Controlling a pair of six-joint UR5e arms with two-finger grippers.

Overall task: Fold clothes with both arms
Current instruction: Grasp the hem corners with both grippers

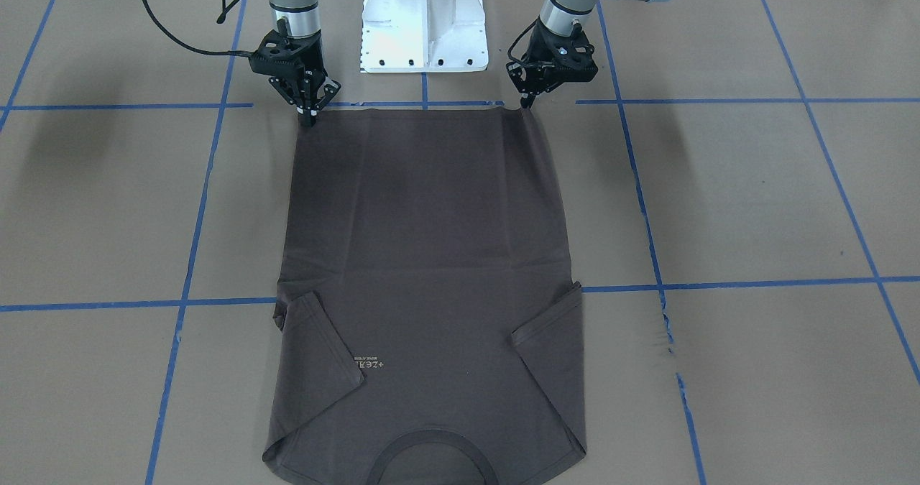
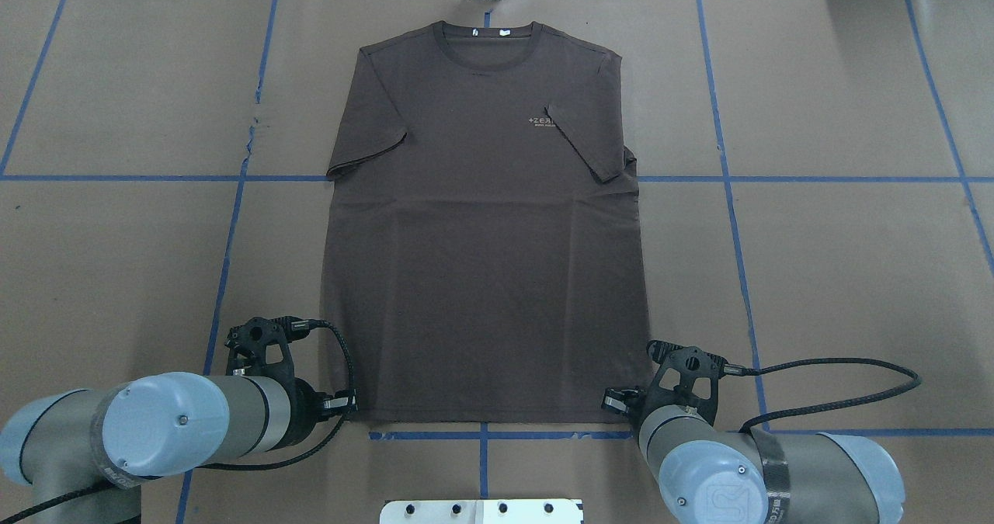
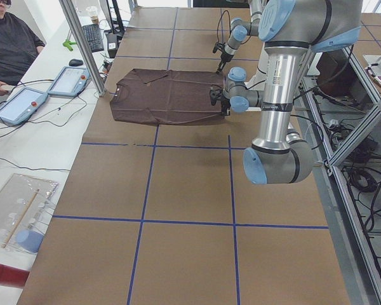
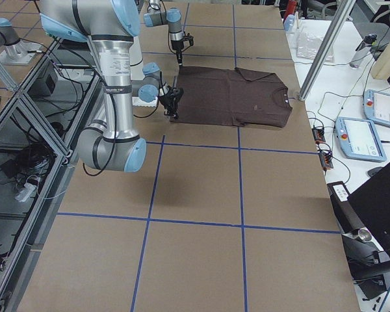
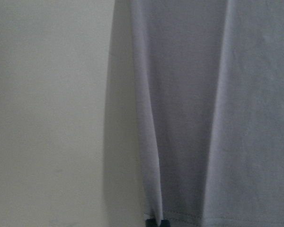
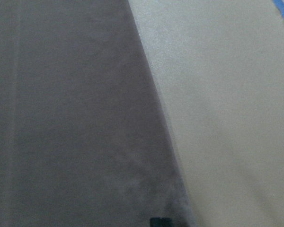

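The dark grey-brown T-shirt [image 2: 481, 260] lies flat on the brown table, collar [image 2: 487, 46] at the far side and hem toward the robot. Both sleeves are folded in over the chest, one next to the pale logo [image 1: 366, 364]. My left gripper [image 2: 352, 404] [image 1: 529, 104] is down at the hem's left corner, shut on the cloth. My right gripper [image 2: 608, 404] [image 1: 309, 116] pinches the right hem corner, also shut. In the left wrist view the shirt [image 5: 217, 118] rises in a small ridge to the fingertips; the right wrist view shows the shirt's edge [image 6: 61, 118] meeting them.
The white pedestal base [image 1: 424, 25] stands just behind the hem. Blue tape lines [image 2: 730, 198] cross the table. A person [image 3: 6, 44] sits at a side bench with tablets [image 3: 19, 105] beyond the collar, and a metal post [image 3: 82, 44] stands there.
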